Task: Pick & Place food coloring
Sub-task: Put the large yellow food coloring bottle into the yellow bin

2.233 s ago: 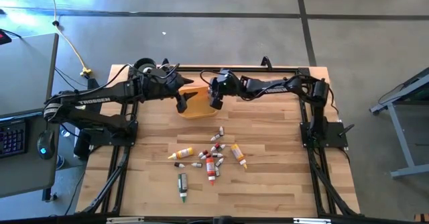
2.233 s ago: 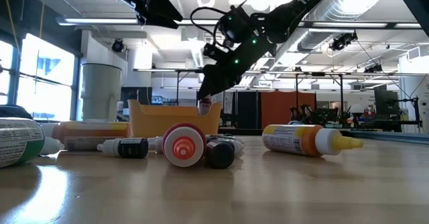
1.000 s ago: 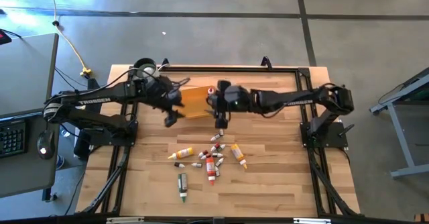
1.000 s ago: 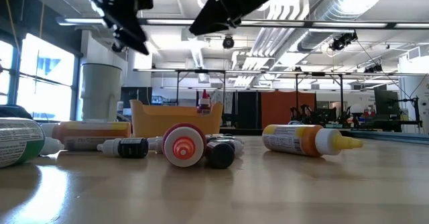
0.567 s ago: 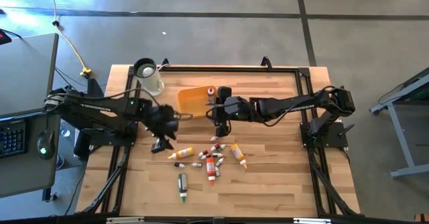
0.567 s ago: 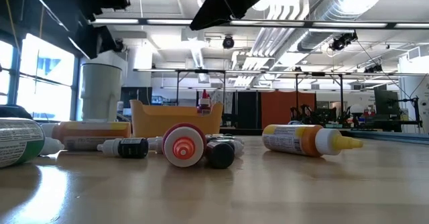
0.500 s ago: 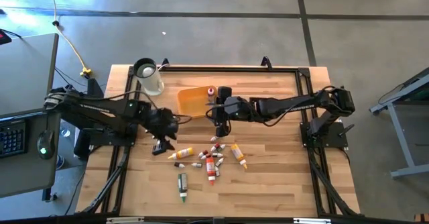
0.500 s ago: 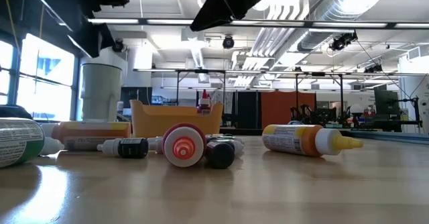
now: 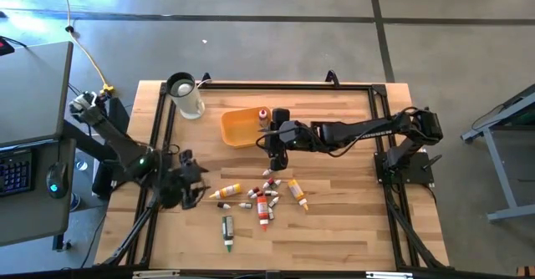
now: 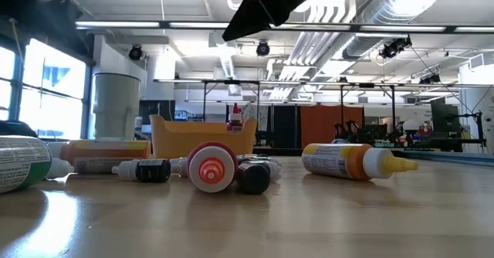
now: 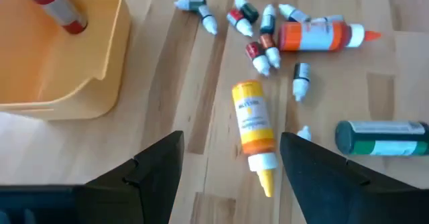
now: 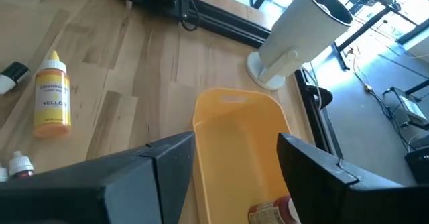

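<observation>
Several food coloring bottles and tubes lie on their sides in a loose pile (image 9: pixel 263 197) at mid-table: a yellow bottle (image 11: pixel 253 127), an orange one (image 11: pixel 315 35), a green one (image 11: pixel 382 138) and small pale-capped ones. One red bottle (image 9: pixel 264 114) stands in the yellow-orange tray (image 9: pixel 241 127). My left gripper (image 9: pixel 197 193) is open and hovers left of the pile, with the yellow bottle ahead between its fingers. My right gripper (image 9: pixel 276 154) is open above the table, between the tray and the pile.
A white jug (image 9: pixel 187 98) stands at the far left corner, beyond the tray. The black frame rails (image 9: pixel 159 137) run along the table's sides. Bare wood lies near and to the right of the pile (image 9: pixel 351 220).
My left arm has swung away from the tray toward the table's near-left side and has come down beside the pile, staying open. My right gripper has drifted slightly toward the near edge. The bottles have kept still.
</observation>
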Motion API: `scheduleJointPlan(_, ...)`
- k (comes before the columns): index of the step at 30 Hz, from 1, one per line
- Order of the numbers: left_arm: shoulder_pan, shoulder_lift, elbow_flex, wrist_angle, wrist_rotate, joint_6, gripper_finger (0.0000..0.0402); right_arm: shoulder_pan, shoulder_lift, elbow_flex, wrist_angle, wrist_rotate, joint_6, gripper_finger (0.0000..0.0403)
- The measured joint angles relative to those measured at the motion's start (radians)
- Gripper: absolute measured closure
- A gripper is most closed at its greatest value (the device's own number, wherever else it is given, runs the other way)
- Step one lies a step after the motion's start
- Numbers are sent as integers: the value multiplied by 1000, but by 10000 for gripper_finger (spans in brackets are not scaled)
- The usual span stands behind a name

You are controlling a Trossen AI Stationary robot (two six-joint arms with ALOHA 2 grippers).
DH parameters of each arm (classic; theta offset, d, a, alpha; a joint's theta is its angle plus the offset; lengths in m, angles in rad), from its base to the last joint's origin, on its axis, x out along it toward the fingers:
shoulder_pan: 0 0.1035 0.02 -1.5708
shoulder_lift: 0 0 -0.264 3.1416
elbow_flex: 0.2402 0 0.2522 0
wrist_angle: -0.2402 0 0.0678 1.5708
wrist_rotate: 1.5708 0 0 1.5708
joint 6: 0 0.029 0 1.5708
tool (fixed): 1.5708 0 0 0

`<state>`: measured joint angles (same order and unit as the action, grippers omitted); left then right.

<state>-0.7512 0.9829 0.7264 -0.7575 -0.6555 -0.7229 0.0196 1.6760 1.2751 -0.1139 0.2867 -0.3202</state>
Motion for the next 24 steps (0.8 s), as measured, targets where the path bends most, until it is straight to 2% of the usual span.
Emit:
scheduleJointPlan(3,-80,-1,-106,81,-108,-85,156,0,0,0,11,0,-3,197)
scheduleJointPlan(6,-129,0,-226,248,-169,-149,156,0,0,0,24,0,-30,197)
scheduleJointPlan(12,-146,0,-445,684,-148,-114,156,0,0,0,55,0,-78,197)
scheduleJointPlan(16,-146,3,-549,932,-122,-30,156,0,0,0,80,-1,-82,197)
scheduleJointPlan(19,-146,4,-602,1014,-87,29,156,0,0,0,80,-1,-82,197)
scheduleJointPlan(24,-146,4,-637,1053,-109,9,156,0,0,0,77,-1,-82,197)
